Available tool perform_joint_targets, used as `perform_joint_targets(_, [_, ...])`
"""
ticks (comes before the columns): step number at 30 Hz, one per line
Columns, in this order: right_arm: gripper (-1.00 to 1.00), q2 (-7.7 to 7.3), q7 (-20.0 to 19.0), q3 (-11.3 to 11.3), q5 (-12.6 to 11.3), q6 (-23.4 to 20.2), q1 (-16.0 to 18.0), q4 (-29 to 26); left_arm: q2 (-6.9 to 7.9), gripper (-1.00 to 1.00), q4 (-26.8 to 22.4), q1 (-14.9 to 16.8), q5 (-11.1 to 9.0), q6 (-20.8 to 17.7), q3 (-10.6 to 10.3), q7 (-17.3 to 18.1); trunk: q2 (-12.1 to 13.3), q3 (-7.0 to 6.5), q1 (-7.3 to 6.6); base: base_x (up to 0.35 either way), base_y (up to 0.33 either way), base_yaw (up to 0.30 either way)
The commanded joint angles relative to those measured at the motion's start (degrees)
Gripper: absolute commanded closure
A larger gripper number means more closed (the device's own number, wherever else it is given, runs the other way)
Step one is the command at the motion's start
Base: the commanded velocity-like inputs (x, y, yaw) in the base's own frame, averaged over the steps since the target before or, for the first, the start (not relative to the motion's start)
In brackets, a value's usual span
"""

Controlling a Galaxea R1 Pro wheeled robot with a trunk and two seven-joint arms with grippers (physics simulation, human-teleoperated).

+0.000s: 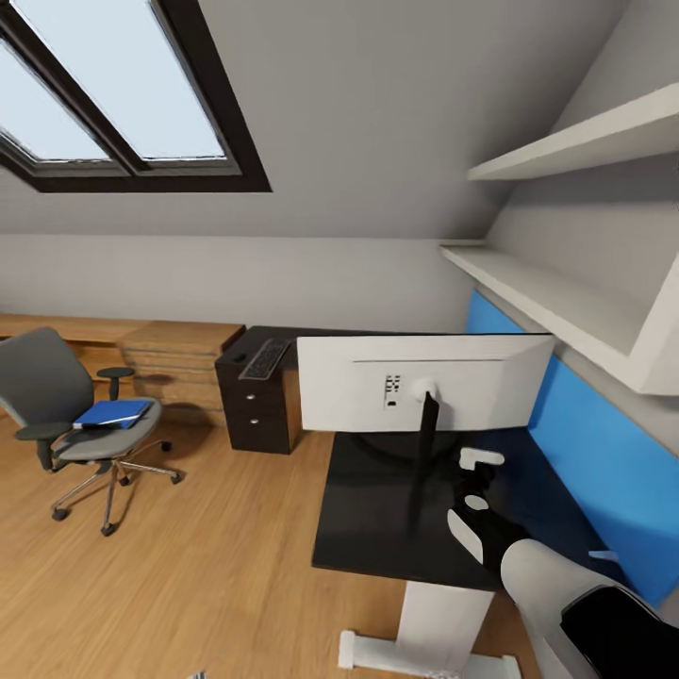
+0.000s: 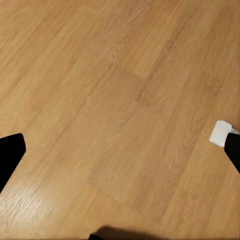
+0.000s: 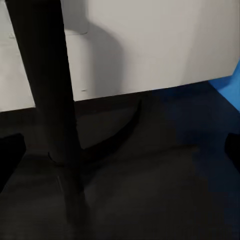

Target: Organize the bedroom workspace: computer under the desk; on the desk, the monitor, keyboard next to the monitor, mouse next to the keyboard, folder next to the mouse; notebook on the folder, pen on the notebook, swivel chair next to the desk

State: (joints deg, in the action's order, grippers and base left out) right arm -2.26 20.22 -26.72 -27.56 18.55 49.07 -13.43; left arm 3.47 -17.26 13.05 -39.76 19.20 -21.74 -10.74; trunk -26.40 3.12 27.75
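Right gripper (image 1: 478, 479) open, empty, poised just behind the monitor (image 1: 424, 382) stand — fingers wide apart in the wrist view. Left gripper over bare floor, also spread, holding nothing. Judged step: adjust monitor; grip stand low, move slowly. Desk (image 1: 377, 509) edge at 9 o'clock — wall close at 3.

Pale daylight comes through the skylight (image 1: 113, 90), leaving the room evenly and softly lit. The swivel chair (image 1: 71, 415) casts only a faint shadow on the wooden floor (image 1: 189, 575). The head view bends straight lines toward its edges. The black desk (image 1: 396, 509) reads very dark, with a blue tint reflected from the wall panel (image 1: 604, 462). In the right wrist view the monitor (image 3: 160, 45) throws a soft shadow and the close stand (image 3: 50, 85) looks blurred. A dull sheen marks the floor in the left wrist view.
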Motion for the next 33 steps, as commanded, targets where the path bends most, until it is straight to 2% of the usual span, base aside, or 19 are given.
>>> perform_joint_targets(1, [-1.00, -0.02, 0.3, -0.5, -0.5, 0.2, 0.1, 0.0, 0.05, -1.00, -0.1, 0.0, -0.2, 0.1, -0.5, -0.4, -0.1, 0.13, 0.01, -0.269, 0.228, 0.000])
perform_joint_targets(8, [-1.00, 0.02, 0.3, -0.6, -0.5, 0.0, 0.1, 0.0, 0.05, -1.00, -0.1, 0.0, -0.2, 0.1, -0.5, -0.4, -0.1, 0.13, 0.01, -0.262, 0.227, 0.000])
perform_joint_targets(12, [-1.00, 0.06, 0.3, -0.6, -0.5, -0.1, 0.1, 0.0, 0.05, -1.00, -0.1, 0.0, -0.2, 0.1, -0.5, -0.4, -0.1, 0.13, 0.01, -0.035, 0.288, 0.000])
perform_joint_targets(33, [-1.00, 0.07, 0.3, -0.6, -0.5, -0.1, 0.1, 0.0, 0.05, -1.00, -0.1, 0.0, -0.2, 0.1, -0.5, -0.3, -0.1, 0.13, 0.01, 0.174, 0.302, 0.000])
